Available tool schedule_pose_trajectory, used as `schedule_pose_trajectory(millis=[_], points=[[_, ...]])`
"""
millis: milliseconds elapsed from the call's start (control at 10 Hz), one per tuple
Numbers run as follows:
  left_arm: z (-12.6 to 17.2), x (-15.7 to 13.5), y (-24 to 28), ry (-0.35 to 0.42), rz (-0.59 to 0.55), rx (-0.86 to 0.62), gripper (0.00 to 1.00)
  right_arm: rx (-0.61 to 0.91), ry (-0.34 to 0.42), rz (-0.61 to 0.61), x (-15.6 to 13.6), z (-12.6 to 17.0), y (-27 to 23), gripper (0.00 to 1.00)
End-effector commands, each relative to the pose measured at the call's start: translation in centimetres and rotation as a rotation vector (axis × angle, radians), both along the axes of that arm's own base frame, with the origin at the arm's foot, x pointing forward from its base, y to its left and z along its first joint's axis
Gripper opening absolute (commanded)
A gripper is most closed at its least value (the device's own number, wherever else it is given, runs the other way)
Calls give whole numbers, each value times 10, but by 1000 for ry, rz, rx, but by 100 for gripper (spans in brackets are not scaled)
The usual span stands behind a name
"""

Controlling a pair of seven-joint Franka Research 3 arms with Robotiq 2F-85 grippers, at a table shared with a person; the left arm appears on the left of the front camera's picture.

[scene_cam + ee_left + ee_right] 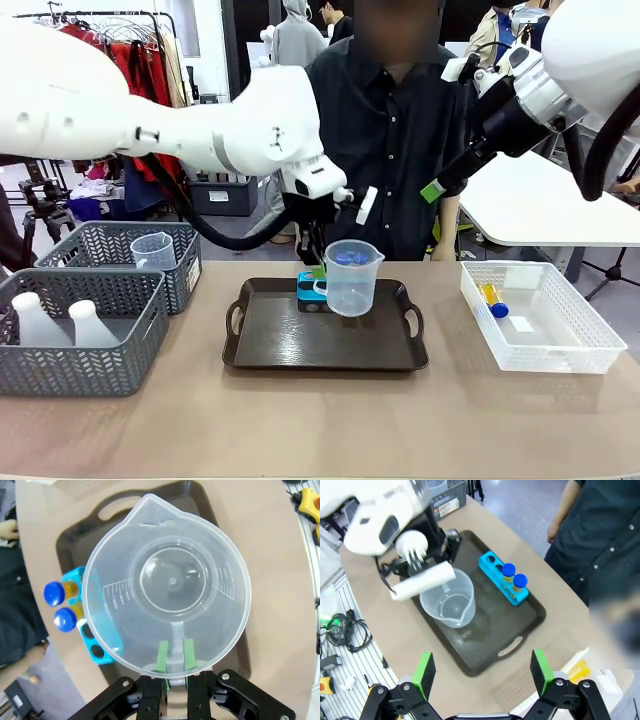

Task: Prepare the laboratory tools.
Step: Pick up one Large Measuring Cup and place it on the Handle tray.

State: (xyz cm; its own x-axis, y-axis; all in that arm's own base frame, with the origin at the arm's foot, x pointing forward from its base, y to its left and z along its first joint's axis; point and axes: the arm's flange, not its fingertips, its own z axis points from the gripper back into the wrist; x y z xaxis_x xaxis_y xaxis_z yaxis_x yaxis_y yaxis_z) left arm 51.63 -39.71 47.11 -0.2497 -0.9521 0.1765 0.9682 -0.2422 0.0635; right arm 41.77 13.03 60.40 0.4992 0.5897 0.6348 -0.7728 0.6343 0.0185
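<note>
Two tubes (55, 593) stand in the blue rack (100, 652) at the far side of the tray (300, 365). The beaker (353, 278) sits just in front of them, over the tray's far middle. We cannot tell if its base touches the tray. To do this step well we'd hold the beaker level, lower it straight down clear of rack & caps, and let go only once it rests flat. Left gripper (172, 656) is clamped on the beaker's handle, pads either side; the arm reaches in from the left w/ fingers pointing down. Right gripper (482, 672) is spread wide, holding nothing, raised at far right. One more tube (490, 295) lies in the bin (545, 365), right.
</note>
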Motion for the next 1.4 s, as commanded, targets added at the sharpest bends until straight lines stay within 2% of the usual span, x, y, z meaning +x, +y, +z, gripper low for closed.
schedule_pose_trajectory(millis=[0, 100, 300, 1200, 1300], points=[[-17, 7, -11, -34, -34, 16, 0, 11, 0, 5, 0, 0, -1, 100], [-29, 9, -21, -13, -37, 17, 0, 11, 0, 5, 0, 0, -1, 100], [-51, 17, -35, -39, -61, 19, 0, 11, 0, 5, 0, 0, -1, 100], [-87, 29, -47, 12, -66, 19, 0, 11, 0, 5, 0, 0, -1, 100], [-91, 29, -47, 20, -70, 20, 7, 11, 0, 5, 0, 0, -1, 100]])
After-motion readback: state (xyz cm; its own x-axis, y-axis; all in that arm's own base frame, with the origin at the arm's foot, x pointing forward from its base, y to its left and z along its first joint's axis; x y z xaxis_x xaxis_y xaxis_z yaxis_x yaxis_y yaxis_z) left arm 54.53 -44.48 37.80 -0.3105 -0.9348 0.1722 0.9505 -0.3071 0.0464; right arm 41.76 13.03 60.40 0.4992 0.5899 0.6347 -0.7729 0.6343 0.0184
